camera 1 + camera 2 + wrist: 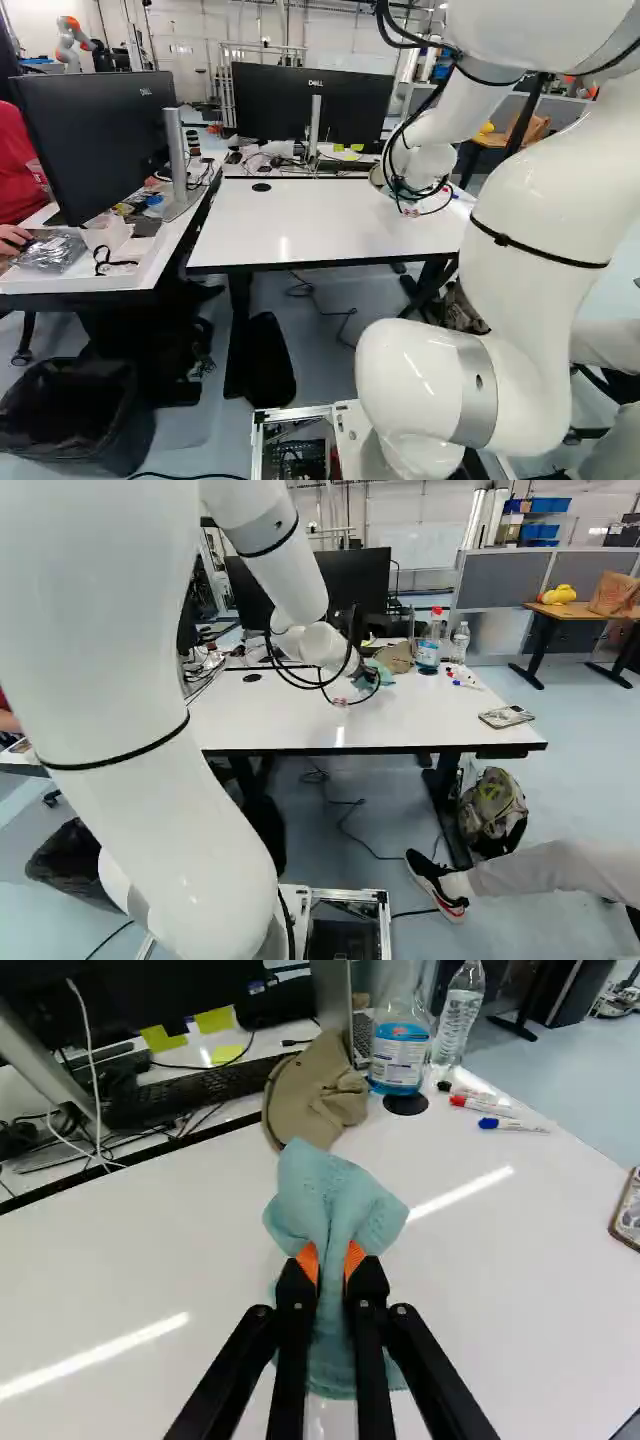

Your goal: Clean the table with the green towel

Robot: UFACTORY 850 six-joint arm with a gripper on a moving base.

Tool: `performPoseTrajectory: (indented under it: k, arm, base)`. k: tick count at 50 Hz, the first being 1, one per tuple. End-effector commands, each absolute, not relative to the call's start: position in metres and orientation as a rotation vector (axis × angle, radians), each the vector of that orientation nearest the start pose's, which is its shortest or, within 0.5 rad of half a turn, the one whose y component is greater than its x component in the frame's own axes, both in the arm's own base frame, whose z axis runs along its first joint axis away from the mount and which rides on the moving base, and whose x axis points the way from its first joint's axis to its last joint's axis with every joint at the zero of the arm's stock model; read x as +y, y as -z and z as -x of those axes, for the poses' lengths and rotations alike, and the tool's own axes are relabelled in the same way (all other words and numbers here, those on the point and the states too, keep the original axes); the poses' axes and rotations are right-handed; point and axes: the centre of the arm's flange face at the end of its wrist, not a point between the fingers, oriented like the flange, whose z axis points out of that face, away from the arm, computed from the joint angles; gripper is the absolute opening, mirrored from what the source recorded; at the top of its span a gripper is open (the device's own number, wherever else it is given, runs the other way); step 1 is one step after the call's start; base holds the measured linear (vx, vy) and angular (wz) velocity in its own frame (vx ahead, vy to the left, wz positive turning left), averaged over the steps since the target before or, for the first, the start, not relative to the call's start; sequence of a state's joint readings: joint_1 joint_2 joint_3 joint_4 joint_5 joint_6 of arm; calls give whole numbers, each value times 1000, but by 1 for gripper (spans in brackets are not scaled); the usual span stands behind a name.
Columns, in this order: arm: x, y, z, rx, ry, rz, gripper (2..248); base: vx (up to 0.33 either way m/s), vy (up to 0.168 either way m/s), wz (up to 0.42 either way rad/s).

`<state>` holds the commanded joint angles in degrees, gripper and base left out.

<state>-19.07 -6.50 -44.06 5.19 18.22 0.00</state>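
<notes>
Towel [335,1190] pinched btwn both fingers of our gripper [331,1260], over far half of white tbl [290,715], cap [310,1095] just beyond, blue-liquid btl [400,1055], water btl [460,1020] & markers [485,1105] far right.

Left base view: white tabletop [330,225] in the middle, black round cap [261,187] near its far left corner. White arm [545,200] fills the right side, wrist end over the tabletop's right part, loose black cables [400,190] around it. Dark monitor [290,105] on its stand behind the tabletop, yellow notes [357,148] near its base. Left: side desk [150,275] with a second monitor [95,140] and a clear plastic bag [50,252]. Black-lined bin [70,415] at lower left. Cable [325,310] on floor. Another robot [72,42] at far upper left.
</notes>
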Motion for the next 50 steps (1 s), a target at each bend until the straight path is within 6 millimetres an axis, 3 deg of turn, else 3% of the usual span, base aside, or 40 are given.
performPoseTrajectory:
  k: [50]
  arm:
    - [-86,-459,-468,391,1503,2807,48]
  base:
    - [0,0,0]
